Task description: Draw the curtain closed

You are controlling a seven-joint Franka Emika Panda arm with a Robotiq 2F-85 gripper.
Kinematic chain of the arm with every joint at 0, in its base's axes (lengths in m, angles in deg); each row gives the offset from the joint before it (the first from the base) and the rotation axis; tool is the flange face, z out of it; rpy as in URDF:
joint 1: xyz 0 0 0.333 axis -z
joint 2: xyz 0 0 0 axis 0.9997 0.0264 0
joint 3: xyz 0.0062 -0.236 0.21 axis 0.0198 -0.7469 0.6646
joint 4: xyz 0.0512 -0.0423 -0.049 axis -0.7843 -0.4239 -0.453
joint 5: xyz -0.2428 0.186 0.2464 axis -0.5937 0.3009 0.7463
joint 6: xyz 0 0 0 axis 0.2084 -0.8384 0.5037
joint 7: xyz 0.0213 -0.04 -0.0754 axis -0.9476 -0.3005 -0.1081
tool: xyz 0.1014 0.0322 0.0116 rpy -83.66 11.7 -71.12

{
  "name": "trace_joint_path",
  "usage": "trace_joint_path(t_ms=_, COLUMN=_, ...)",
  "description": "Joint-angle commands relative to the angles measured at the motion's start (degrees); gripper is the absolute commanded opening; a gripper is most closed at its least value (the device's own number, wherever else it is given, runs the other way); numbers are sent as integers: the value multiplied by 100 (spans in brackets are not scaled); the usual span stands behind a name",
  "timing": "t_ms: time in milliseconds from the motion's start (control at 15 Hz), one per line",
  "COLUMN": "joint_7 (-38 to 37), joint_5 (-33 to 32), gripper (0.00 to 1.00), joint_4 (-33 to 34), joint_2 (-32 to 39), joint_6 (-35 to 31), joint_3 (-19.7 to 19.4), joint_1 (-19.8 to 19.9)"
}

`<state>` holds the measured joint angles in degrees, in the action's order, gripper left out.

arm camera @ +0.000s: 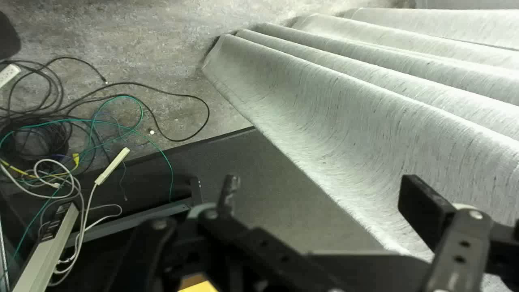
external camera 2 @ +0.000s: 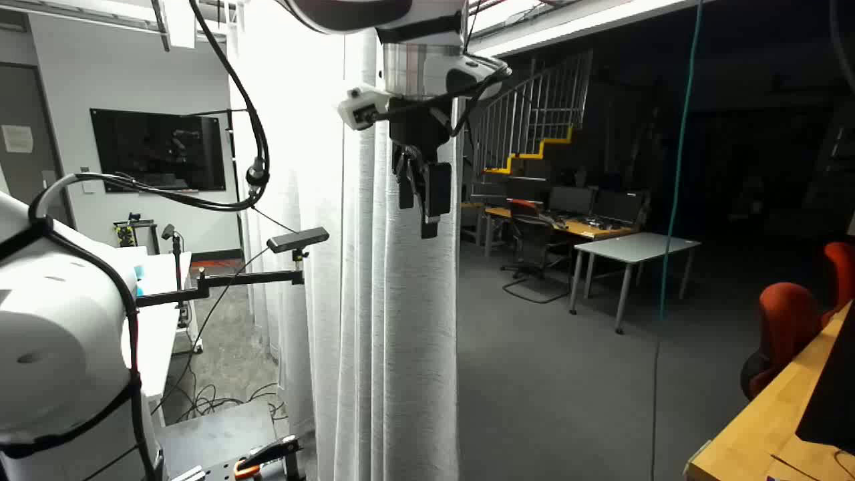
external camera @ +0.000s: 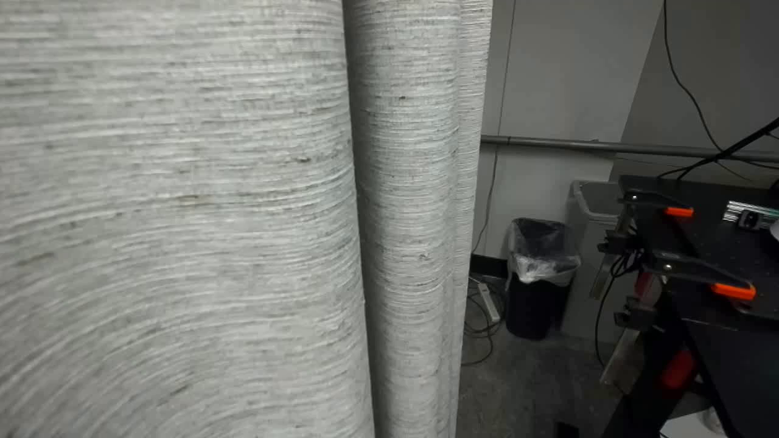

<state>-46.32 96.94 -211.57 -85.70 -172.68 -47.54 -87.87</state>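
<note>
Wrist view: hand (arm camera: pixel 320 190) spread wide, gripping nothing, near free edge of grey woven curtain (arm camera: pixel 344 117) at right. Step seems pre-grasp; next move likely calls for straddling edge, pinching, pulling.

In the wrist view, one of the parted jaws hides part of the curtain (arm camera: pixel 357 134), which runs off the right edge; a yellow thing (arm camera: pixel 198 286) near the other is too cropped to name. In an exterior view, the top edge cuts off the arm (external camera 2: pixel 417 70) above the jaws.
</note>
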Motion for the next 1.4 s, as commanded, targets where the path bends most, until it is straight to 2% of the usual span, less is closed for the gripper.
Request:
trace_joint_path(t_ms=0, joint_7=74, joint_5=78, gripper=100, joint_4=9, joint_2=28, joint_6=22, joint_3=113, joint_1=151)
trace_joint_path(t_ms=1333, joint_7=176, joint_5=131, gripper=100, joint_4=27, joint_2=44, joint_6=28, joint_3=110, joint_1=92)
